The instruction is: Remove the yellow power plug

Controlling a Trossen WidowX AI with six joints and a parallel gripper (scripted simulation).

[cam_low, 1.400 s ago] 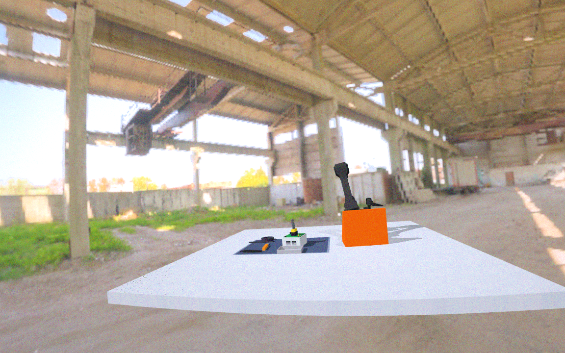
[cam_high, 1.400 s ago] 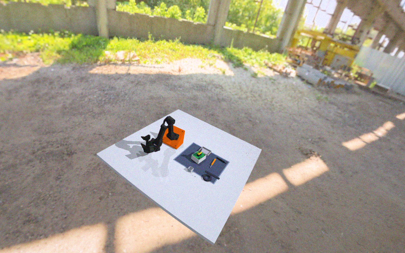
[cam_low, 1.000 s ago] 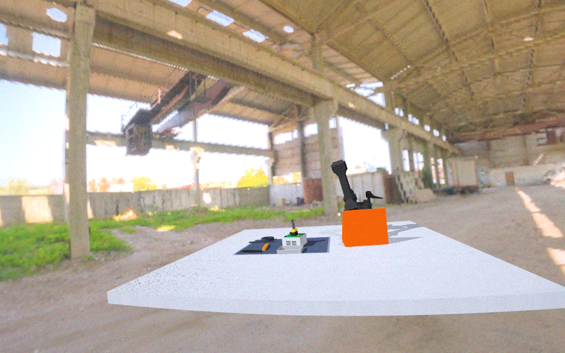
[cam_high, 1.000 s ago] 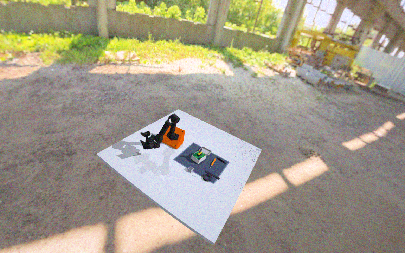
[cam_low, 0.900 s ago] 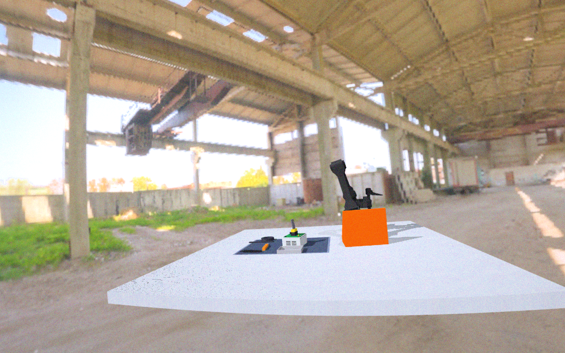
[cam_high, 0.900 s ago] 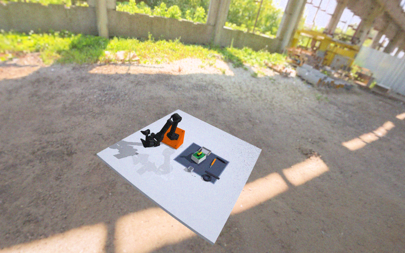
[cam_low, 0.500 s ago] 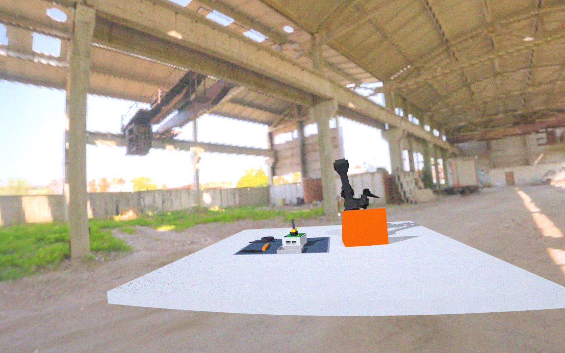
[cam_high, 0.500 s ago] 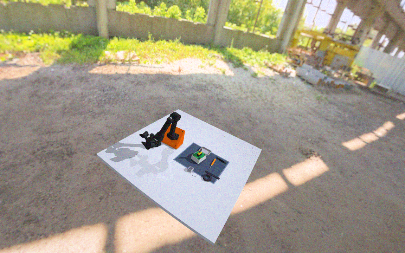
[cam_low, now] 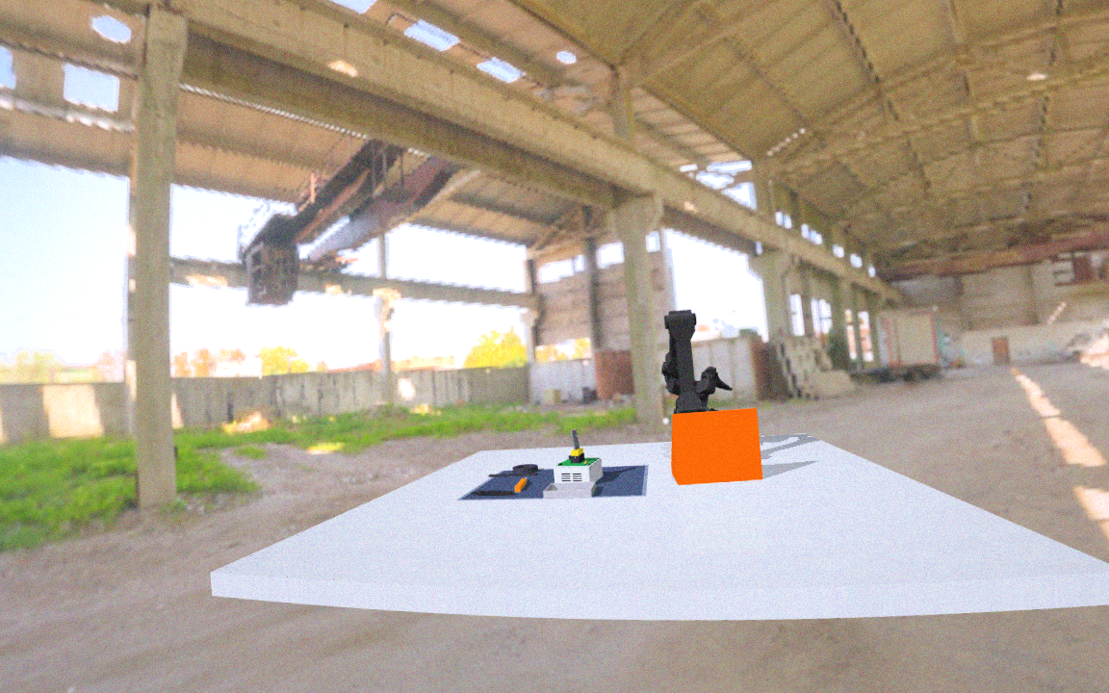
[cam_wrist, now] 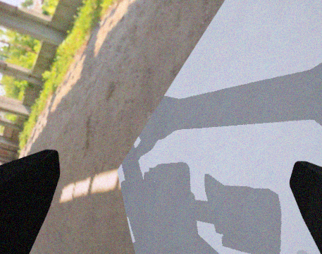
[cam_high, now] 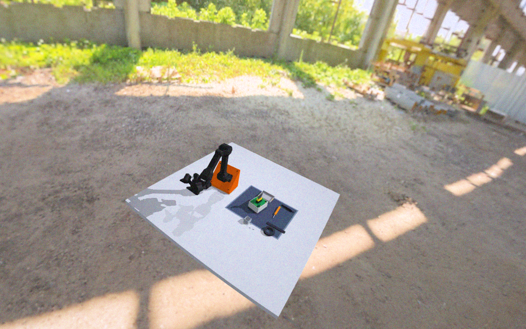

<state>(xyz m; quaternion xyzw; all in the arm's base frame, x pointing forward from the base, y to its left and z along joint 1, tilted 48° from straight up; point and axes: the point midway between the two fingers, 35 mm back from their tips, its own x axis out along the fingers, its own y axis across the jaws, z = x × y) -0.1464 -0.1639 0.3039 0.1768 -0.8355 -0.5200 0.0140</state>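
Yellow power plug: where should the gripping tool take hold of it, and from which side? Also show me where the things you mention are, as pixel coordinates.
Probably the yellow body of the plug (cam_high: 259, 199) (cam_low: 577, 452), coming from above with a finger on either side. It stands proud of the green board (cam_high: 254, 202) (cam_low: 564, 462), while the white housing (cam_high: 258, 208) (cam_low: 579, 474) walls off lower approaches. The dark cable rises from its top, so straddle that.

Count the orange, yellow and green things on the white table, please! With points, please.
Orange: 2 (block under the arm (cam_high: 224, 186) (cam_low: 716, 446), small tool (cam_high: 276, 210) (cam_low: 521, 485))
Yellow: 1 (power plug (cam_high: 259, 199) (cam_low: 577, 452))
Green: 1 (circuit board (cam_high: 253, 203) (cam_low: 590, 462))
Total: 4
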